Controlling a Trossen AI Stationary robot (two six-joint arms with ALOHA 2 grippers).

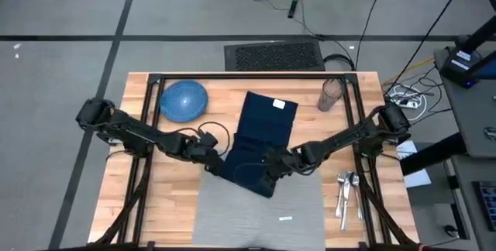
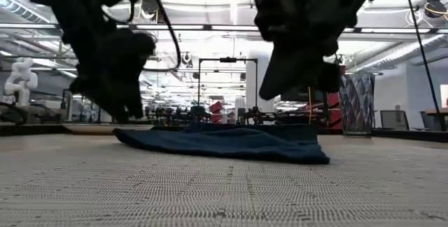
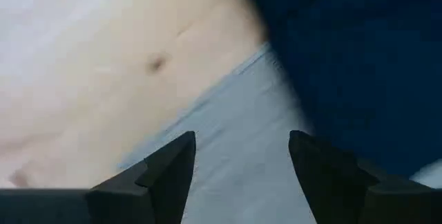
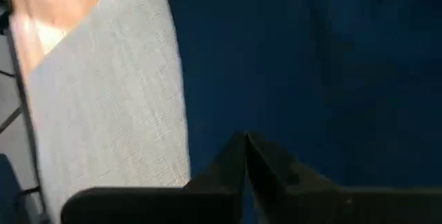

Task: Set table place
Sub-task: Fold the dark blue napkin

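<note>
Overhead, we saw the grey placemat (image 1: pixel 260 212) at the desk's (image 1: pixel 170 204) near edge under a navy napkin (image 1: pixel 260 139); left fingers (image 3: pixel 169 172) spread, right fingers (image 4: pixel 242 165) pressed together, risking dragging both cloths.

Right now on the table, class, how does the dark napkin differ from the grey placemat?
The napkin is dark navy; the placemat is light grey. The napkin is narrower and lies askew and rumpled at its near end, while the placemat lies flat and square to the table edge. The napkin's near end overlaps the placemat's far edge, with the open left gripper and the shut right gripper there. Both are cloth rectangles with a small white tag.
</note>
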